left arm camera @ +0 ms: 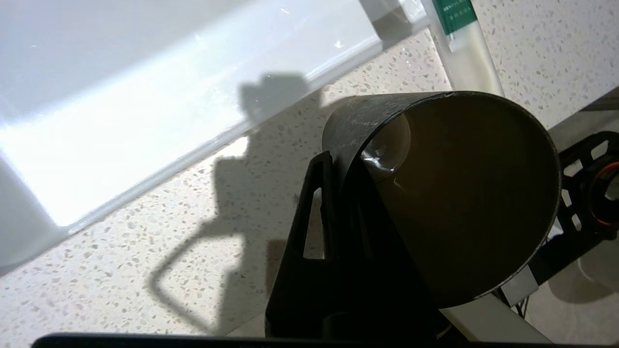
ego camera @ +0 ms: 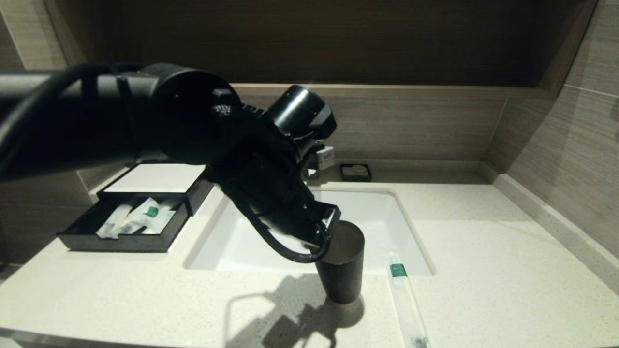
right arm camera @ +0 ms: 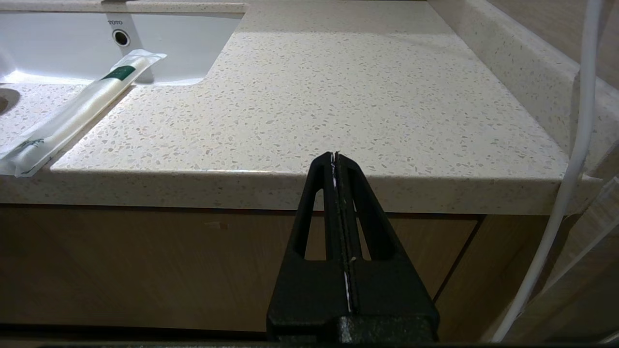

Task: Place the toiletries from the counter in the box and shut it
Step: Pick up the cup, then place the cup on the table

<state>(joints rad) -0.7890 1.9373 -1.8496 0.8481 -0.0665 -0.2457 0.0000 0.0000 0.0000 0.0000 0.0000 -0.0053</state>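
A: Starting at the far left, the box (ego camera: 145,191) sits on the counter (ego camera: 483,270) with its drawer (ego camera: 123,227) pulled out and sachets (ego camera: 145,217) lying inside, well to the left of the left gripper (ego camera: 326,232).

B: And that gripper?

A: Its fingers are clamped on the rim of the dark cup (ego camera: 341,270), one finger (left arm camera: 314,212) outside the wall.

B: Anything to its right?

A: One long sachet (ego camera: 406,302) lies just beside the cup. The right gripper (right arm camera: 338,166) hangs before the counter's front edge, fingers pressed together.
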